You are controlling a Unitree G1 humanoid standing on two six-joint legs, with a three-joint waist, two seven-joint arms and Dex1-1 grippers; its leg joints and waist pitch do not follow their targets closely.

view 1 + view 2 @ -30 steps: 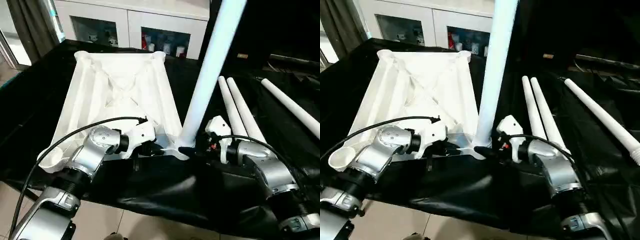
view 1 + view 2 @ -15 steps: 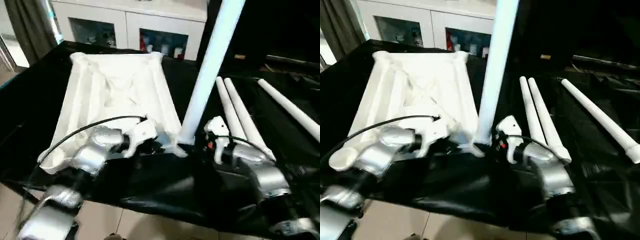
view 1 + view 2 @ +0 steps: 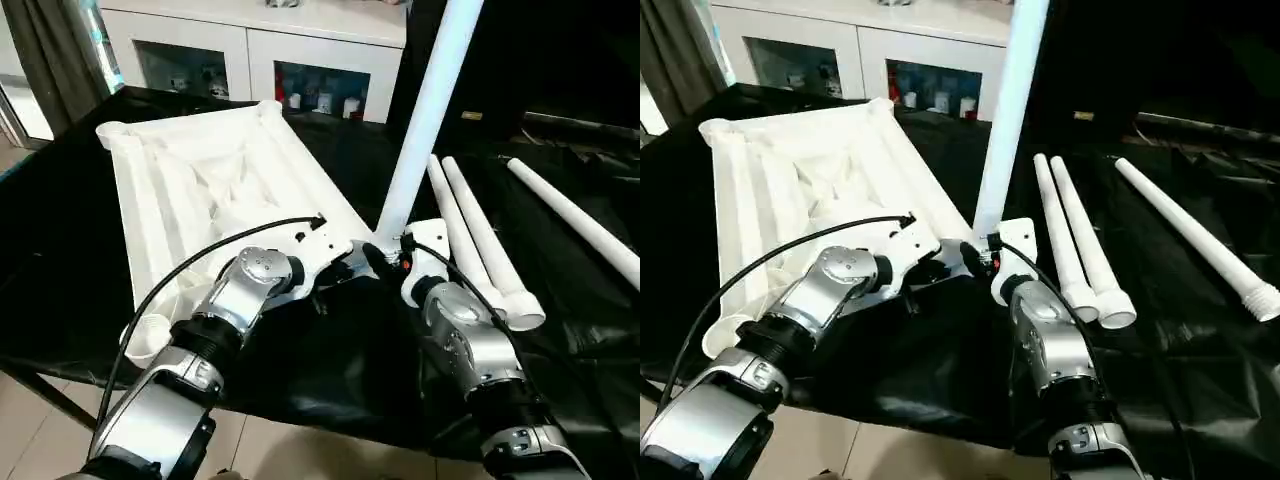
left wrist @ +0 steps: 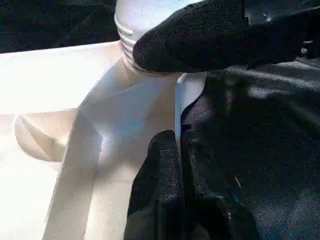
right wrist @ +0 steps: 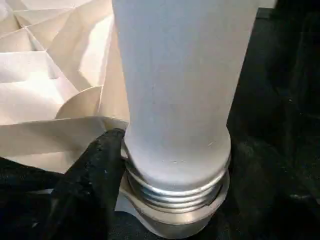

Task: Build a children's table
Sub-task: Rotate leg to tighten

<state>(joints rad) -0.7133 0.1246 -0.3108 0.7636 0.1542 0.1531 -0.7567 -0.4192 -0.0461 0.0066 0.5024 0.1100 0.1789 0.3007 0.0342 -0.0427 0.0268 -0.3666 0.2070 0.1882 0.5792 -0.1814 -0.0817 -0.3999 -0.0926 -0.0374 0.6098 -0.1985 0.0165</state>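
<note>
The white tabletop (image 3: 190,180) lies upside down on the black-draped work table. One white leg (image 3: 425,110) stands upright in its near right corner socket, its threaded end (image 5: 175,192) seated in the socket. My left gripper (image 3: 345,265) is shut on the tabletop's rim just beside that socket, one finger (image 4: 160,190) pressed on the inner side of the rim. My right gripper (image 3: 385,255) is shut on the leg's base, with one finger (image 5: 90,185) against it.
Two loose white legs (image 3: 470,235) lie side by side right of the socket, and a third (image 3: 575,225) lies farther right. The tabletop's near left socket (image 3: 150,335) sits at the work table's front edge. A white cabinet (image 3: 300,50) stands behind.
The tabletop has swung round on the cloth, its far end going left and the corner with the leg moving away from me. Both grippers went with it. The loose legs stayed put.
</note>
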